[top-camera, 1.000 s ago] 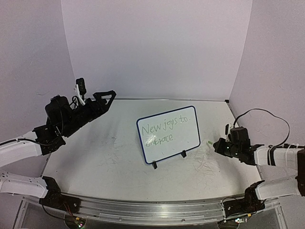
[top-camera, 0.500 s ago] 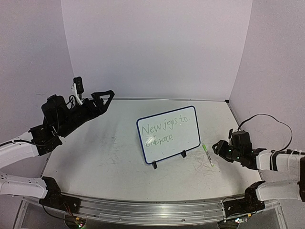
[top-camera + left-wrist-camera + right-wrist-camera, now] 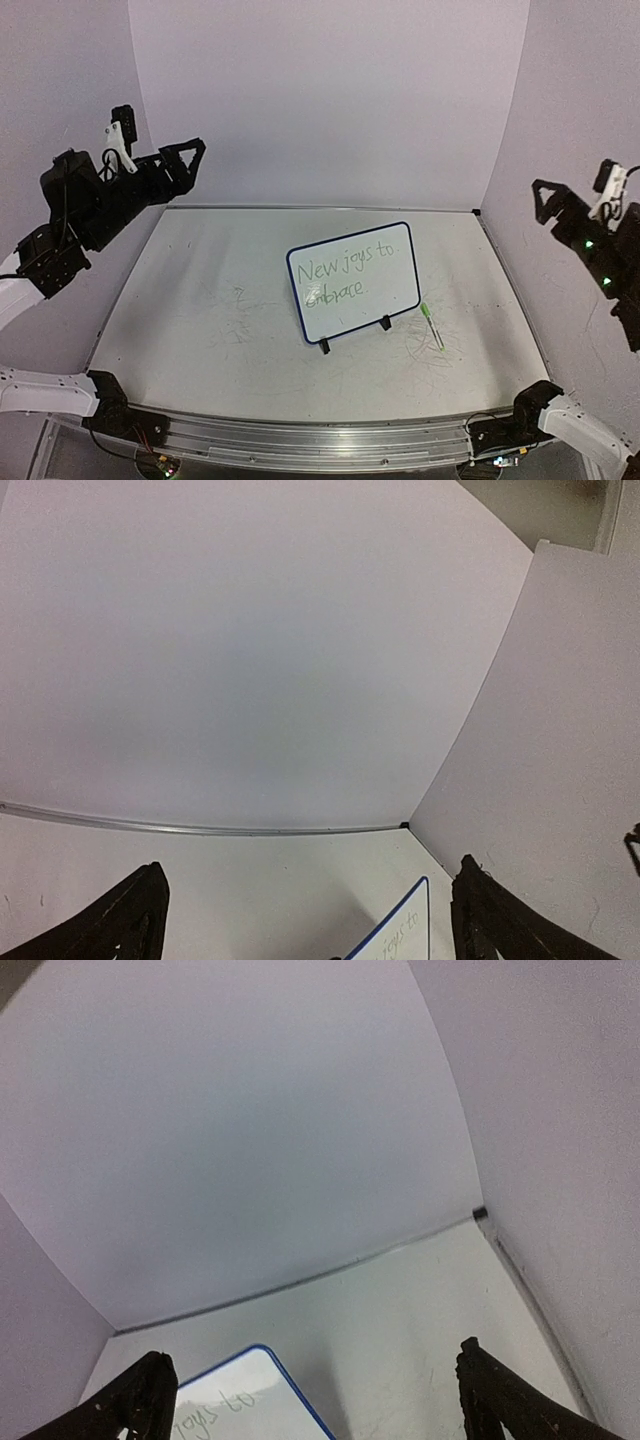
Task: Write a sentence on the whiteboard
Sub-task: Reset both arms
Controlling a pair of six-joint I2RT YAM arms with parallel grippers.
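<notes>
My left gripper [image 3: 188, 160] and my right gripper [image 3: 548, 198] both hung high above the worktop [image 3: 190, 300], one at each side. Their jaws were spread wide and they grasped nothing. The whiteboard [image 3: 352, 282] stood on its two black feet near the middle of the worktop, leaning a little back. The sentence [image 3: 345, 272] was on it in thin green letters, in two lines. A green marker [image 3: 432, 325] lay flat just beside the board, on its right. The worktop was white, with faint grey scribbles. Pale lilac walls [image 3: 320, 100] closed the room behind and on both sides.
</notes>
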